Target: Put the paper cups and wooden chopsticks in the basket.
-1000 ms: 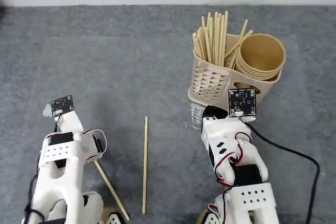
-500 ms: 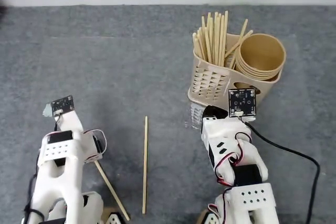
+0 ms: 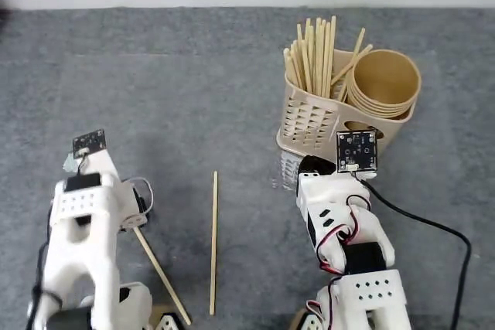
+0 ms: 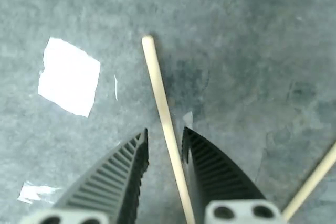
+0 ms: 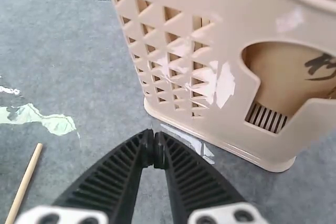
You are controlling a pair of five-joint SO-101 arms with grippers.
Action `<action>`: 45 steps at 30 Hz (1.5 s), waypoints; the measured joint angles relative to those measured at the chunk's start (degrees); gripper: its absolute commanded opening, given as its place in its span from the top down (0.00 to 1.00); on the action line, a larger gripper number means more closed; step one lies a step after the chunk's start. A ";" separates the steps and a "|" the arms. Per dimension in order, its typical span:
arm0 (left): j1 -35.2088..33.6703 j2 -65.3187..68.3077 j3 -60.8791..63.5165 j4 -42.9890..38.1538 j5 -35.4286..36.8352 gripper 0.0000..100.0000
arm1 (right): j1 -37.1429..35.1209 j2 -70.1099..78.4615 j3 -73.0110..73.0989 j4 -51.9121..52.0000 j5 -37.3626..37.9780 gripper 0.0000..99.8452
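Note:
Two wooden chopsticks lie on the grey mat: a straight one (image 3: 214, 241) in the middle and a slanted one (image 3: 161, 270) running under the left arm. My left gripper (image 4: 165, 132) is open, its jaws low over the mat on either side of the slanted chopstick (image 4: 160, 98), with small gaps on both sides. The beige basket (image 3: 309, 125) at the back right holds a bundle of chopsticks (image 3: 313, 52) and stacked paper cups (image 3: 384, 79). My right gripper (image 5: 154, 148) is shut on nothing, just in front of the basket's latticed wall (image 5: 173, 51).
A white tape patch (image 4: 68, 77) sits on the mat beside the slanted chopstick's end. The other chopstick (image 4: 315, 179) shows at the edge of the left wrist view. A green-white scrap (image 5: 37, 116) and a chopstick tip (image 5: 23, 190) lie near the right gripper. A black cable (image 3: 433, 226) trails beside the right arm.
The left arm has risen a little, staying over the same place on the slanted chopstick. The right arm, basket and loose chopsticks have not moved.

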 measured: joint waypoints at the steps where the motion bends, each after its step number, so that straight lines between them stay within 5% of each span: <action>1: -0.62 2.99 -1.67 0.00 0.09 0.90 | 0.00 0.00 0.00 0.00 0.00 0.99; 12: -3.87 26.46 -15.03 0.18 0.00 0.94 | 0.00 0.00 0.00 0.00 0.00 0.99; 27: -0.88 31.30 -21.27 2.73 1.58 0.99 | 0.00 0.00 0.00 0.00 0.00 0.99; 45: 13.10 34.02 -61.63 25.05 11.96 0.99 | 0.00 0.00 0.00 0.00 0.00 0.99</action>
